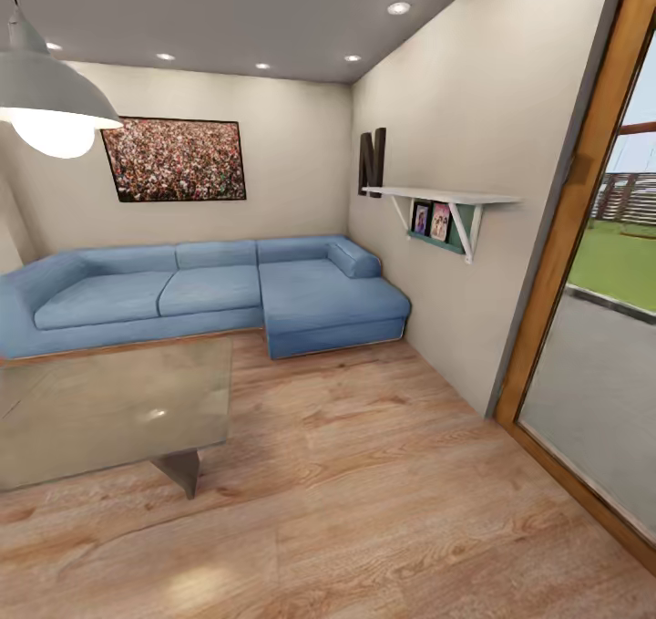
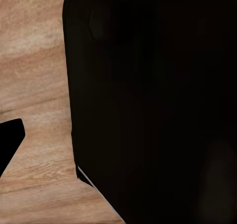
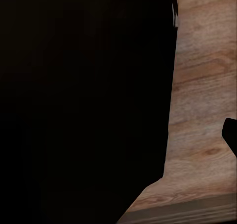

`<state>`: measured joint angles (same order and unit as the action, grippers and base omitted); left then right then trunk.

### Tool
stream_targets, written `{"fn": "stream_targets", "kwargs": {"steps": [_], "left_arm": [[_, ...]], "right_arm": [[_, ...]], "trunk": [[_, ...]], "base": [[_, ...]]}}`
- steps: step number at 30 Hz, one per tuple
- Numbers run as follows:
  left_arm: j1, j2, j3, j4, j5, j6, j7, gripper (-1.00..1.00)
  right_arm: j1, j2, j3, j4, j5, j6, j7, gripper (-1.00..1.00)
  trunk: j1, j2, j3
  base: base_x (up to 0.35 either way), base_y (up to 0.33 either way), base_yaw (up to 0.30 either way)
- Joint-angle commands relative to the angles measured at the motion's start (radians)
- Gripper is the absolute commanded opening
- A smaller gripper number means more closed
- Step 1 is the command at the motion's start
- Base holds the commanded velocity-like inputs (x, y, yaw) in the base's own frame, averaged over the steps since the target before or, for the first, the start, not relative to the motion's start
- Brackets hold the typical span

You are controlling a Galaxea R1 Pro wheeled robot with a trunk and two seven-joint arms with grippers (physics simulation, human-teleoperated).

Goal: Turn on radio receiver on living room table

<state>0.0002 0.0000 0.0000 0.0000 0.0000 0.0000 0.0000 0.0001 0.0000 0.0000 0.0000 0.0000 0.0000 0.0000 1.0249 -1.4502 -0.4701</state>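
I am in the living room, with its light wood plank floor [image 1: 364,510] and beige walls. The low table [image 1: 109,409], with a glossy grey-beige top and a dark angled base, reaches in from the left edge of the head view. The part of its top I can see is bare, and the radio receiver is out of view. In the left wrist view a large black shape [image 2: 153,105] hangs over the floor, with a dark fingertip [image 2: 9,142] at the edge. The right wrist view has a similar black mass [image 3: 84,105] and a dark tip [image 3: 231,135]. Neither view lets me judge the jaws.
A blue sectional sofa [image 1: 200,291] lines the far wall under a framed crowd picture [image 1: 173,159]. A white shelf [image 1: 442,198] juts from the right wall. A wood-framed glass door [image 1: 592,327] stands at the right. A pendant lamp [image 1: 46,90] hangs at the upper left.
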Motion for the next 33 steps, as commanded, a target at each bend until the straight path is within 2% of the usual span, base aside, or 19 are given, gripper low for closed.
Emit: {"fn": "stream_targets", "kwargs": {"steps": [1, 6, 15, 30, 33], "left_arm": [[0.0, 0.0, 0.0, 0.0, 0.0, 0.0, 0.0, 1.0], [0.006, 0.005, 0.006, -0.007, 0.006, 0.0, -0.003, 1.0], [0.007, 0.017, 0.009, -0.045, 0.053, -0.046, -0.003, 1.0], [0.007, 0.016, 0.011, -0.046, 0.064, -0.048, -0.003, 1.0], [0.007, 0.016, 0.011, -0.046, 0.064, -0.048, -0.003, 1.0]], "right_arm": [[0.0, 0.0, 0.0, 0.0, 0.0, 0.0, 0.0, 1.0], [0.012, -0.008, 0.028, -0.011, 0.003, 0.01, 0.012, 1.0], [0.012, -0.008, 0.079, -0.012, -0.045, -0.038, 0.017, 1.0], [0.012, -0.008, 0.162, -0.012, -0.129, -0.051, 0.014, 1.0], [0.012, -0.008, 0.179, -0.012, -0.132, -0.051, 0.014, 1.0]], "trunk": [[0.0, 0.0, 0.0], [0.0, 0.0, 0.0], [0.0, 0.0, 0.0], [0.0, 0.0, 0.0], [0.0, 0.0, 0.0]], "base": [[0.0, 0.0, 0.0], [0.0, 0.0, 0.0], [0.0, 0.0, 0.015], [0.0, 0.0, 0.255], [0.0, 0.0, 0.278]]}}
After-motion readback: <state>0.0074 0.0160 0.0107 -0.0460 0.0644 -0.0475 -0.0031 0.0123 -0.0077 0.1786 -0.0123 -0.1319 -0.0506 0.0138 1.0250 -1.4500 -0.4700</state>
